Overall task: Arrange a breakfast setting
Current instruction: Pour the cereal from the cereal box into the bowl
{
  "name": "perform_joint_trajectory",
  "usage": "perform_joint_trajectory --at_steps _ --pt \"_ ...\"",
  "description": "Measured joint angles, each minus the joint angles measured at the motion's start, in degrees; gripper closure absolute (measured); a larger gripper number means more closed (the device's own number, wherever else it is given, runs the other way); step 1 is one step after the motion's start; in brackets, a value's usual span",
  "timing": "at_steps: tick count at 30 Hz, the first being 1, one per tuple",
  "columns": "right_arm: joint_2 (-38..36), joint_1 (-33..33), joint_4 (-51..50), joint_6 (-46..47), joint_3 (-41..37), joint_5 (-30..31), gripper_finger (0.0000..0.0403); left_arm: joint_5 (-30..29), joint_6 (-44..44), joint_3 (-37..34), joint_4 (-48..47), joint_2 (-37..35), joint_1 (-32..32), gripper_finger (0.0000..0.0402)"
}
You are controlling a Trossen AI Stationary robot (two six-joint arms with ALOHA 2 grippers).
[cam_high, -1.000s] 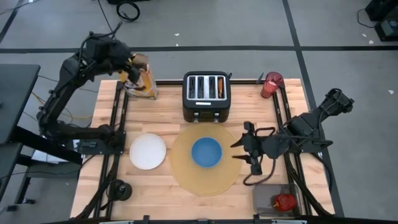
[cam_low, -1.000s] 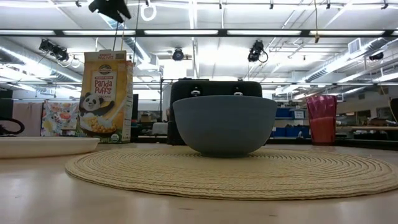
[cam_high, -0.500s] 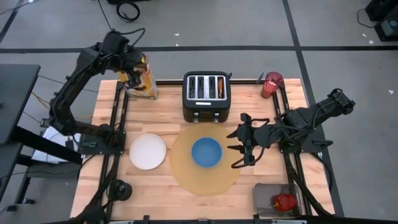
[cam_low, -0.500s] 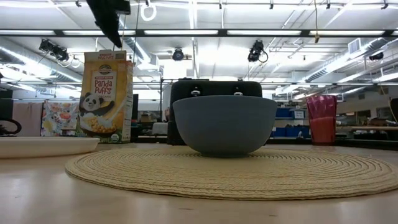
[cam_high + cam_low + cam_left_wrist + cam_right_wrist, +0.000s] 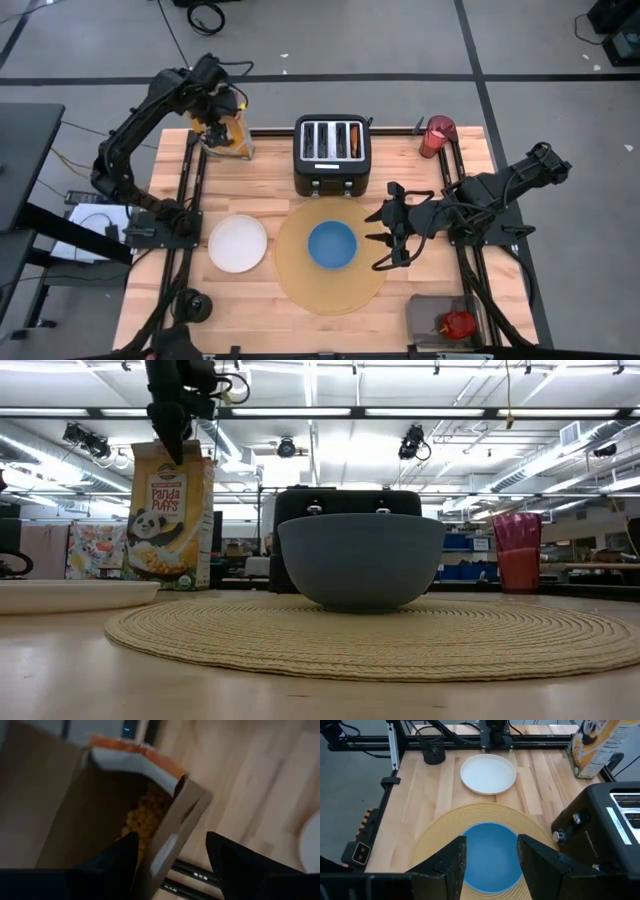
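Note:
The blue bowl (image 5: 331, 245) sits in the middle of the round tan placemat (image 5: 300, 280). The white plate (image 5: 237, 243) lies on the table left of the mat. The red cup (image 5: 436, 135) stands at the far right. The red apple (image 5: 458, 323) lies on a grey tray at the near right. The spoon is out of view. My right gripper (image 5: 385, 240) is open, just right of the bowl (image 5: 487, 845), over the mat's edge. My left gripper (image 5: 218, 118) is open at the cereal box's open top (image 5: 150, 815), one finger on either side of the box's side wall (image 5: 172, 835).
The black toaster (image 5: 332, 152) stands behind the mat at the table's far middle. The cereal box (image 5: 172, 515) stands upright at the far left corner. Black rails run along the table's left and right sides. Bare wood shows along the near edge.
My left gripper has gone toward the table's near edge and down, onto the top of the cereal box. My right gripper has gone toward the table's left edge, closer to the bowl, and then kept still. Nothing on the table has moved.

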Motion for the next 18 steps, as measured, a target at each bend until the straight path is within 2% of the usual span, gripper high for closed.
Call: perform_joint_trajectory --at_steps 5,13,18 --pt "0.0 0.0 0.0 -0.7 0.0 0.1 0.0222 -2.7 5.1 -0.2 -2.9 1.6 -1.1 0.0217" --pt "0.0 0.0 0.0 -0.6 0.0 0.1 0.0222 -4.1 5.2 -4.9 -2.7 2.0 -1.1 0.0297" --pt "0.0 0.0 1.0 -0.2 0.0 0.1 0.0222 -5.5 3.3 -6.0 -3.1 2.1 -3.2 0.0371"
